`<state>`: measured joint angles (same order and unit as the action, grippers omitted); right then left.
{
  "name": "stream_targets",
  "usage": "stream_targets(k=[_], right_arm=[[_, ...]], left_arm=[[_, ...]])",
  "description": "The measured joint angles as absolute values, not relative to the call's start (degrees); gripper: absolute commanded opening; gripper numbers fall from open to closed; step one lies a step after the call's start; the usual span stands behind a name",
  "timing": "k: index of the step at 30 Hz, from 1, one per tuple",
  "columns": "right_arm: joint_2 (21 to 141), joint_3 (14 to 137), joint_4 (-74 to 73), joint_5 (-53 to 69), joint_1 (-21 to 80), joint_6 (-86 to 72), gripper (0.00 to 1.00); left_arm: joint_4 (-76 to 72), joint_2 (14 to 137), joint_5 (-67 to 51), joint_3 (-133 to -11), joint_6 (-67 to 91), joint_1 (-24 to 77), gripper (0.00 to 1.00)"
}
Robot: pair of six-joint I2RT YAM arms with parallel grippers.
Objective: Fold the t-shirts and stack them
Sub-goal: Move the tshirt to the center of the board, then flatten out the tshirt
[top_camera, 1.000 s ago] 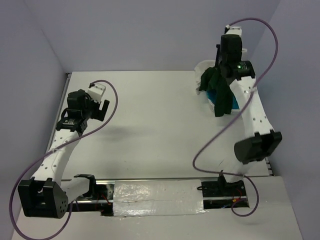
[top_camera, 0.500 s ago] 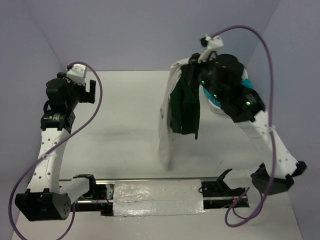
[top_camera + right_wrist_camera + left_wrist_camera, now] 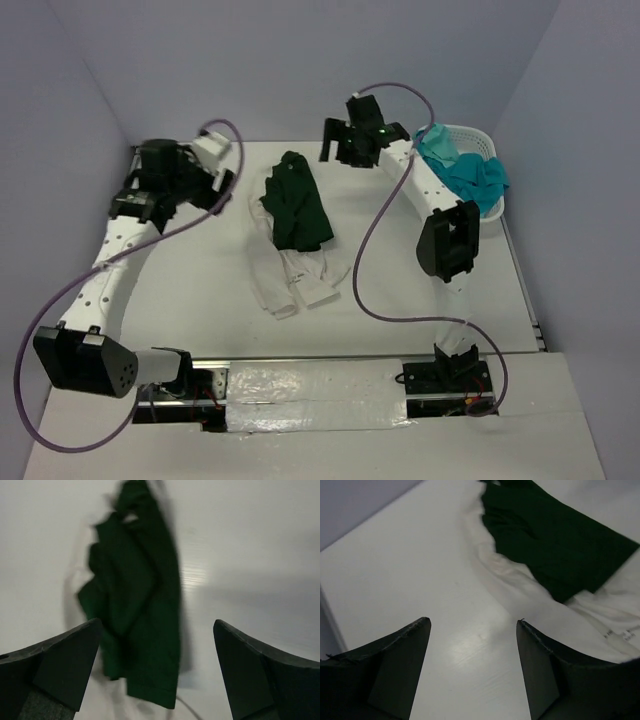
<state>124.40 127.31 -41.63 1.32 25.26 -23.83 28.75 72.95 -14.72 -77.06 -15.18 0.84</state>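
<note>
A dark green t-shirt [image 3: 296,207] lies crumpled on the table's middle, on top of a white t-shirt [image 3: 292,278] that sticks out below it. My right gripper [image 3: 328,142] hovers open just behind and right of them. In the right wrist view the green t-shirt [image 3: 135,605] is blurred below the empty right gripper [image 3: 156,624]. My left gripper [image 3: 228,185] is open just left of the pile. From the left wrist, the green t-shirt [image 3: 555,545] and white t-shirt [image 3: 520,595] lie ahead of the empty left gripper [image 3: 472,621]. A teal t-shirt [image 3: 470,175] spills from the basket.
The white lattice laundry basket [image 3: 484,137] stands at the back right corner by the wall. Purple cables loop off both arms. The right arm's elbow [image 3: 447,240] hangs over the table's right side. A taped strip runs along the near edge.
The right arm swung from the basket to the table's middle with the green and white t-shirts, then opened and dropped them. The left arm reached back and right toward the pile.
</note>
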Motion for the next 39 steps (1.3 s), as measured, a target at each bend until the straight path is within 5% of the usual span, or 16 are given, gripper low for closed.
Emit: stream_targets(k=[2,3,5,12,18,21,25,27,31,34,39], right_arm=[[121.93,118.61,-39.44,1.34,21.96,-23.14,0.86],[119.28,112.51,-37.91,1.32,20.38,-22.50,0.49],[113.62,101.67,-36.62,1.78,18.44,-21.30,0.25],[102.02,84.75,-26.59,12.86,22.70,-21.91,0.62],[110.63,89.25,-21.21,20.56,29.54,-23.16,0.70],[117.43,94.11,-20.51,23.00,30.81,-23.92,0.70],[123.24,97.54,-21.08,24.64,31.29,-24.43,0.70],[125.16,98.96,-21.76,24.95,31.40,-24.45,0.64],[128.57,103.00,-23.07,24.95,31.75,-24.86,0.36],[131.13,107.33,-24.53,25.02,31.90,-24.84,0.01],[131.70,111.74,-27.31,24.93,30.94,-24.75,0.00]], left_arm=[[31.94,73.65,-13.87,-74.52,-16.36,9.04,0.83],[33.36,73.63,-13.78,-72.01,-16.53,13.30,0.85],[35.51,72.84,-13.63,-65.73,-16.40,20.67,0.87],[41.50,75.35,-12.29,-55.61,-12.38,30.63,0.94],[37.08,80.42,-12.12,-52.56,-3.79,30.63,0.93],[34.50,82.46,-12.53,-51.44,0.03,30.68,0.86],[31.20,85.97,-14.11,-50.57,3.05,30.68,0.59],[30.22,86.24,-14.92,-49.84,4.08,30.70,0.48],[28.38,86.28,-16.23,-49.36,6.09,30.70,0.00],[27.09,86.28,-16.82,-49.34,6.39,30.70,0.00],[29.67,86.24,-15.31,-51.13,3.01,28.36,0.00]])
